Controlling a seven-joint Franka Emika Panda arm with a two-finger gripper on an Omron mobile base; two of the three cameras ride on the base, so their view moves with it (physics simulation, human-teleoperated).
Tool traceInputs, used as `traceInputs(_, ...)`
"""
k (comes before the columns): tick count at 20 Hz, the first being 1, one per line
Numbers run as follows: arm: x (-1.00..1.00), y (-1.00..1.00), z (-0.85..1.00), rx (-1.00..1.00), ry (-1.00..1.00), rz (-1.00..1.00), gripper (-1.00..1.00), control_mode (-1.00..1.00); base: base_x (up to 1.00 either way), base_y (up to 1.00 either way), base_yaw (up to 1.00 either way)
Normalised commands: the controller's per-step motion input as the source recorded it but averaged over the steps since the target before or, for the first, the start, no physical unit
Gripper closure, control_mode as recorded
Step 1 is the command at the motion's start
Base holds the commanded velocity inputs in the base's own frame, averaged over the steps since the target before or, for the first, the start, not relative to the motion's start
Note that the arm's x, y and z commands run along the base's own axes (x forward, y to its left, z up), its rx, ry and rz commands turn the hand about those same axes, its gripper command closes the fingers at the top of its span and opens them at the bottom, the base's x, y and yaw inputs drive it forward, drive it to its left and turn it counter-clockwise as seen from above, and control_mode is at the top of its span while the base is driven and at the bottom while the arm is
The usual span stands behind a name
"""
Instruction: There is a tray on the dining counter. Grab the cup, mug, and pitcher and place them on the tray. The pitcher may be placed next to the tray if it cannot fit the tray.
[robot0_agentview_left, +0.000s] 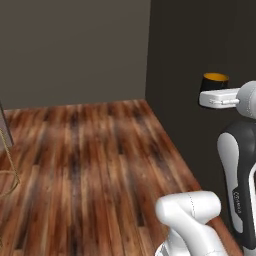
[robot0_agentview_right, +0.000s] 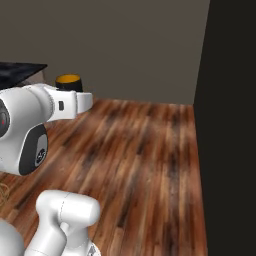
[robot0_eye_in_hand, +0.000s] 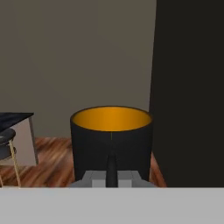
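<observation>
The mug (robot0_eye_in_hand: 111, 140), black with an orange inside, hangs upright in the air with my gripper (robot0_eye_in_hand: 112, 169) shut on its handle, which rises dark and upright between the two grey fingers. From the base cameras the mug (robot0_agentview_left: 215, 80) (robot0_agentview_right: 68, 81) pokes up just past my white hand, high over the wooden floor. A corner of the dining counter (robot0_eye_in_hand: 13, 117) (robot0_agentview_right: 20, 70), black veined with white, lies off to the left. The tray, the cup and the pitcher are out of view.
A tall dark panel (robot0_agentview_left: 200, 50) (robot0_agentview_right: 230, 125) stands close on the right. Wooden floor (robot0_agentview_left: 90, 160) stretches ahead to a grey wall (robot0_agentview_right: 125, 45). A stool with thin tan legs (robot0_eye_in_hand: 8, 151) (robot0_agentview_left: 7, 165) stands beside the counter at the left.
</observation>
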Motion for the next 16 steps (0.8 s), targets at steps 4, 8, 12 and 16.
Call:
traceInputs(4,0.00,0.00,0.00,0.00,0.00,0.00,1.00,1.00,1.00,-0.01,0.03)
traceInputs(8,0.00,0.00,0.00,0.00,0.00,0.00,1.00,1.00,1.00,0.00,0.06)
traceInputs(12,0.00,0.00,0.00,0.00,0.00,0.00,1.00,1.00,1.00,0.00,0.08)
traceInputs(16,0.00,0.00,0.00,0.00,0.00,0.00,1.00,1.00,1.00,0.00,0.11)
